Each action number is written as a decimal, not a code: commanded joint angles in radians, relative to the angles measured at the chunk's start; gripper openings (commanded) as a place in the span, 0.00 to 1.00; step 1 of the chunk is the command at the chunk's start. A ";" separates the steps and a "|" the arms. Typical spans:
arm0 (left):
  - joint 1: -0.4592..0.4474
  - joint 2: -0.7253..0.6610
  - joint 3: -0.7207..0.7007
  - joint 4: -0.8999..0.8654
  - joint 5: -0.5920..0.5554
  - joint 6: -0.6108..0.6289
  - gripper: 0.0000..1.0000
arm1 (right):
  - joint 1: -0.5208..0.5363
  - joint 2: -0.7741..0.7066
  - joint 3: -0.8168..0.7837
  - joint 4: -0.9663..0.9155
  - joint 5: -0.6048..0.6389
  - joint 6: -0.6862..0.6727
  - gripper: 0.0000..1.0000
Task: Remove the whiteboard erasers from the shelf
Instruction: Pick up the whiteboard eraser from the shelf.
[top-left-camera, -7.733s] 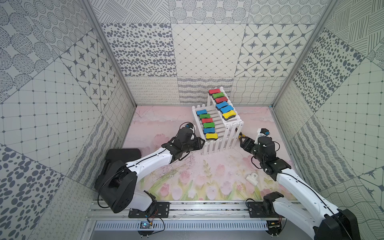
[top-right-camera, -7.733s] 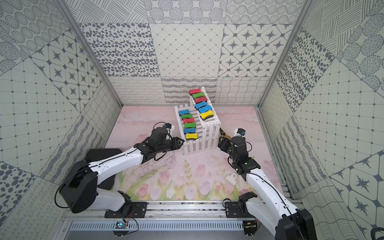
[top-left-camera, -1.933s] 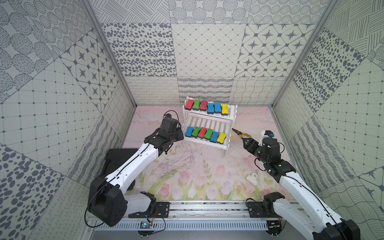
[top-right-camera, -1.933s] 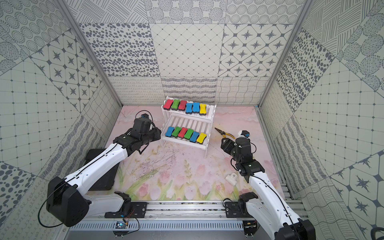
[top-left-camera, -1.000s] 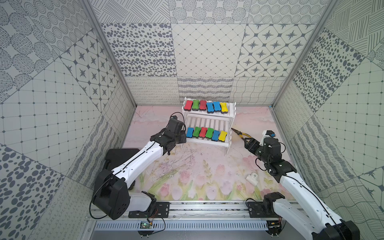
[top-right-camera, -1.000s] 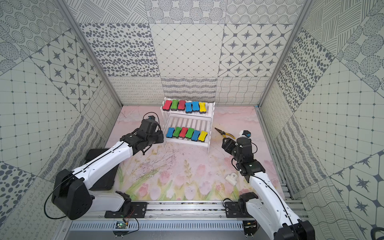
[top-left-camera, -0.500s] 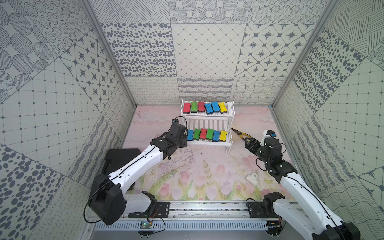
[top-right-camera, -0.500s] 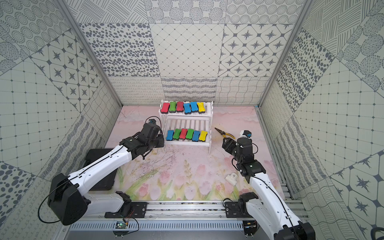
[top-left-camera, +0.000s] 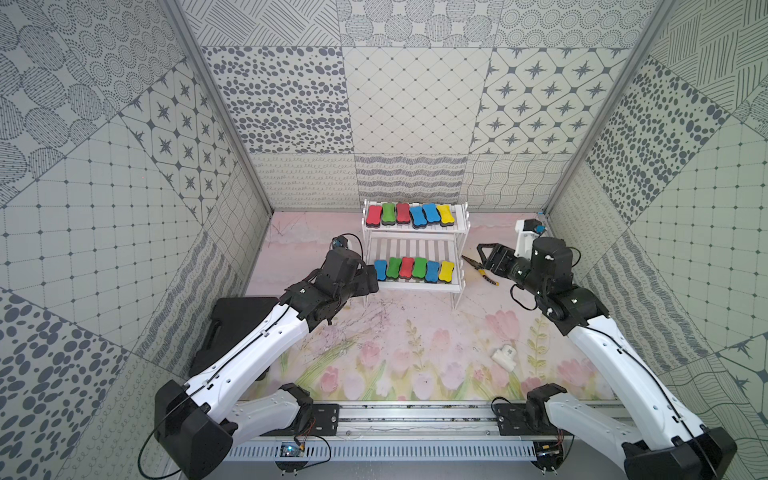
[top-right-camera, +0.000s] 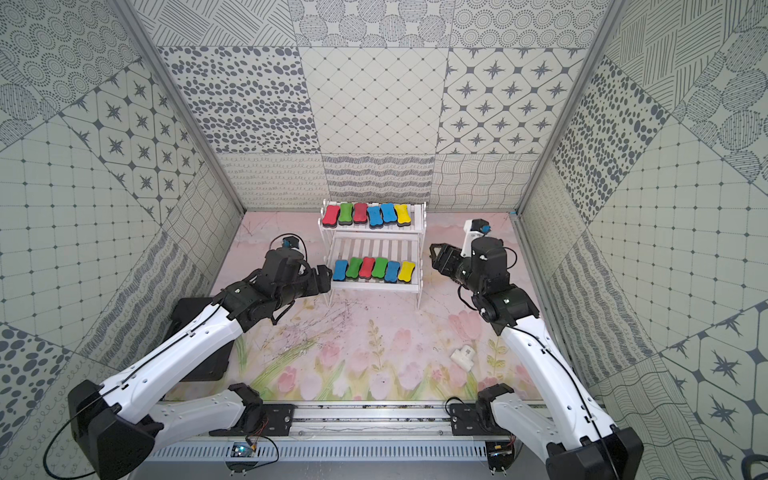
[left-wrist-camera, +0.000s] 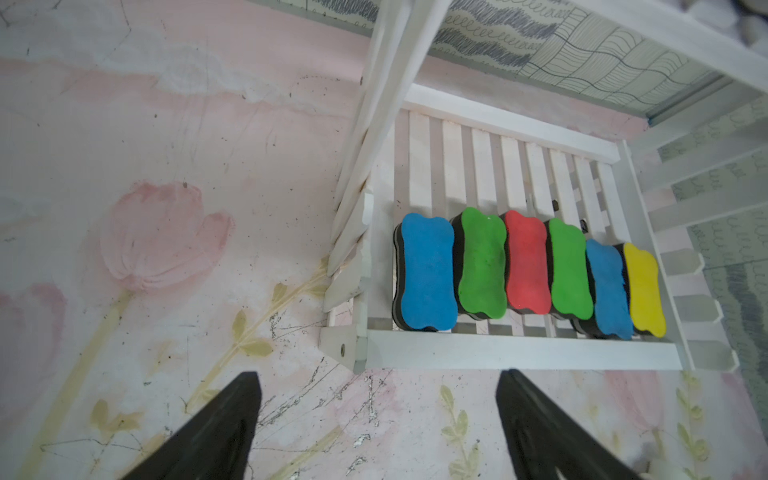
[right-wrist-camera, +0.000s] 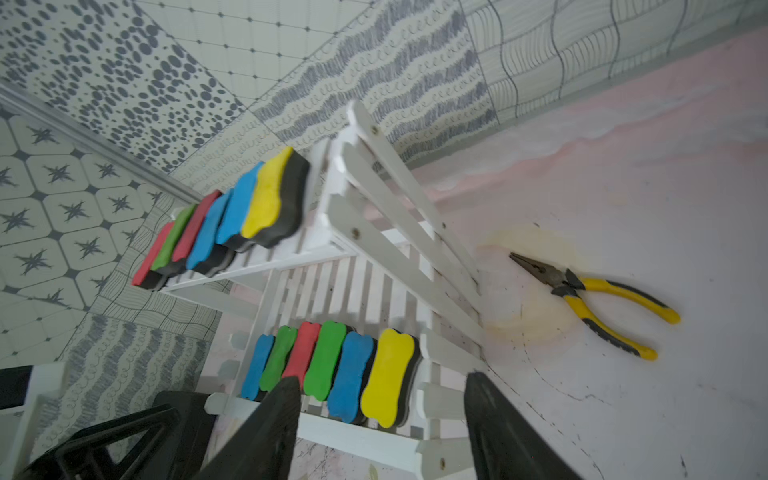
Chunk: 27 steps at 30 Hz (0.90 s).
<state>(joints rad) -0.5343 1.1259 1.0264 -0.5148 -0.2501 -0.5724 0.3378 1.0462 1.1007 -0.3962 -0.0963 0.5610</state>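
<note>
The white two-tier shelf (top-left-camera: 415, 249) (top-right-camera: 374, 245) stands at the back centre. Each tier carries a row of several whiteboard erasers, upper (top-left-camera: 409, 214) and lower (top-left-camera: 413, 268). My left gripper (top-left-camera: 370, 278) (left-wrist-camera: 377, 374) is open and empty just off the lower tier's left end, close to the blue eraser (left-wrist-camera: 426, 272). Right of the shelf, my right gripper (top-left-camera: 484, 257) (right-wrist-camera: 382, 378) is open with nothing in it. It points at the lower row's yellow eraser (right-wrist-camera: 390, 357).
Yellow-handled pliers (top-left-camera: 482, 272) (right-wrist-camera: 602, 303) lie on the mat right of the shelf, under my right gripper. A black case (top-left-camera: 232, 328) sits by the left wall beneath my left arm. A small white block (top-left-camera: 505, 356) lies front right.
The shelf has been turned from side-on to face the front, and my left arm followed it. My left gripper has gone from shut to open. My right gripper has moved a little towards the shelf.
</note>
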 joint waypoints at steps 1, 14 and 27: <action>-0.001 -0.063 -0.043 -0.029 0.119 -0.040 0.99 | 0.029 0.113 0.179 -0.082 -0.005 -0.111 0.62; 0.000 -0.134 -0.103 -0.049 0.145 -0.052 0.99 | 0.139 0.609 0.776 -0.372 0.182 -0.294 0.59; 0.007 -0.126 -0.106 -0.050 0.151 -0.050 1.00 | 0.144 0.739 0.893 -0.437 0.190 -0.300 0.60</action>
<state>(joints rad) -0.5327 0.9958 0.9161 -0.5552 -0.1120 -0.6250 0.4740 1.7775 1.9656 -0.8326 0.0917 0.2756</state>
